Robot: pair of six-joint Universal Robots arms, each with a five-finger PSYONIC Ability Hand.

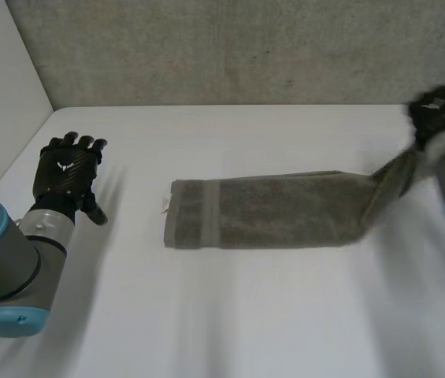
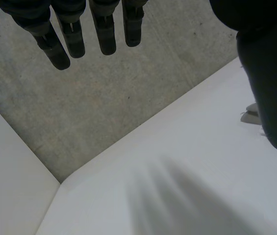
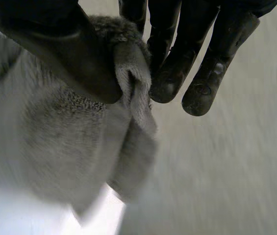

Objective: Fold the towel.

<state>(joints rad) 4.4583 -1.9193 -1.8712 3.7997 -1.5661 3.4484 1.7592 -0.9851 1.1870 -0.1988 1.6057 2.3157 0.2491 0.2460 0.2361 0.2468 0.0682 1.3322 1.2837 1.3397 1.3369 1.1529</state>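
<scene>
One towel [image 1: 265, 211] is laid along the bench [image 1: 230, 315], its right end lifted and pinched by the right robot hand [image 1: 440, 110]. The left robot hand [image 1: 66, 169] is held released, well apart. The pinched bunch may be lost, or the unpinned towel dragged askew. Two robot hands are counted.

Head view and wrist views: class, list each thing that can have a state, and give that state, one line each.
towel: lies as a long strip on the table, with the end nearest the right hand raised off it.
left hand: open, fingers straight, holding nothing, apart from the towel.
right hand: shut on the towel's raised end, pinched between thumb and fingers.
</scene>
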